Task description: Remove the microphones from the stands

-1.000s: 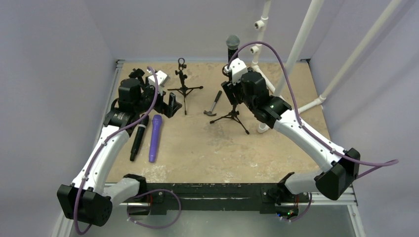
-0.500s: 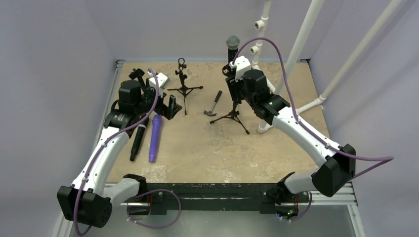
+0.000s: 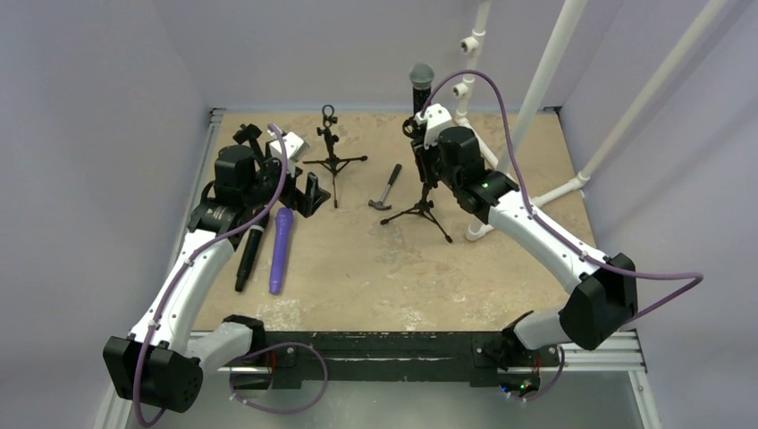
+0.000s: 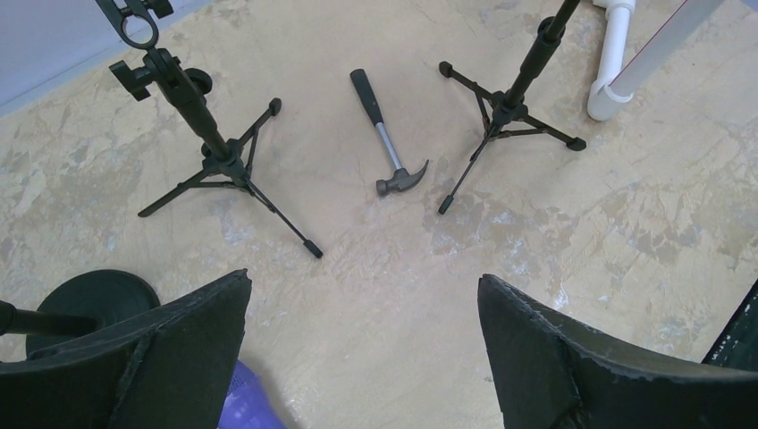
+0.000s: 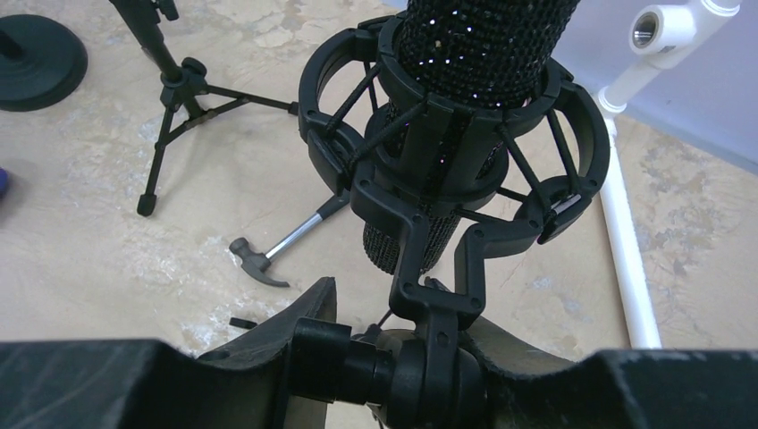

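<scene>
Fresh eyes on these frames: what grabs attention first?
The mesh-headed microphone sits in a shock mount atop a tripod stand at the back, the right gripper straddling the stand just below the mount. The left gripper hangs wide open near a purple microphone and a black microphone lying flat; a hammer lies mid-table.

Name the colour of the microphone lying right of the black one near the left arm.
That microphone is purple, clearest in the top external view.
</scene>
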Robot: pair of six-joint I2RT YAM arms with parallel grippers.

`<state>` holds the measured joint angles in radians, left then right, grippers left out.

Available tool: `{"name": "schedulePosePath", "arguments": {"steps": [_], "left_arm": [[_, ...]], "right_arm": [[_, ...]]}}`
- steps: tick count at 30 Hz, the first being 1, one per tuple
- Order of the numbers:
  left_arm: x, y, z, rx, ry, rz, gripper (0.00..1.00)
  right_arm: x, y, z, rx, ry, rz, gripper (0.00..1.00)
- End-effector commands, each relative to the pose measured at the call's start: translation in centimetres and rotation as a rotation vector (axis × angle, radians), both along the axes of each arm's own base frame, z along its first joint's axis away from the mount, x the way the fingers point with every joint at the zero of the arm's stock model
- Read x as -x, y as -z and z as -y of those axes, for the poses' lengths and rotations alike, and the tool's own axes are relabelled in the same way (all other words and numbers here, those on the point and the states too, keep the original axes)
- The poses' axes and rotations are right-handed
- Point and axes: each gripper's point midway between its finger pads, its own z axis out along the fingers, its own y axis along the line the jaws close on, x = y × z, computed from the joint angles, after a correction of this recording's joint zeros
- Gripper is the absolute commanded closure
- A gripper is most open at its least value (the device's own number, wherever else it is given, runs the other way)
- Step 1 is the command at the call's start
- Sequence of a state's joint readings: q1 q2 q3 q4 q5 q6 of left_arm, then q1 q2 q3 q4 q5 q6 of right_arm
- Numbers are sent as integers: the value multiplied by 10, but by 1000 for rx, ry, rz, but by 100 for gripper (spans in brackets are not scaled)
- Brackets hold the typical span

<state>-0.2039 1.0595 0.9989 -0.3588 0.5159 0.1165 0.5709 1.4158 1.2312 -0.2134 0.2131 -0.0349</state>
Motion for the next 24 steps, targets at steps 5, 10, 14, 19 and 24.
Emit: {"name": "schedulePosePath", "arguments": {"steps": [5, 10, 14, 19, 24], "left_arm": [[1, -16, 6, 32, 46, 85, 1], [9, -25, 20, 69, 142, 111, 0], [27, -32, 40, 116, 275, 118, 0], [36, -31, 62, 115, 349, 101, 0], [33, -30, 86, 153, 370, 42, 0]], "right_arm": [[5, -6, -5, -106, -15, -1, 99], [14, -14, -8, -133, -54, 5, 100], [22, -28, -13, -152, -98, 5, 100], [27, -53, -16, -170, -128, 16, 100], [32, -72, -19, -179, -149, 2, 100]]}}
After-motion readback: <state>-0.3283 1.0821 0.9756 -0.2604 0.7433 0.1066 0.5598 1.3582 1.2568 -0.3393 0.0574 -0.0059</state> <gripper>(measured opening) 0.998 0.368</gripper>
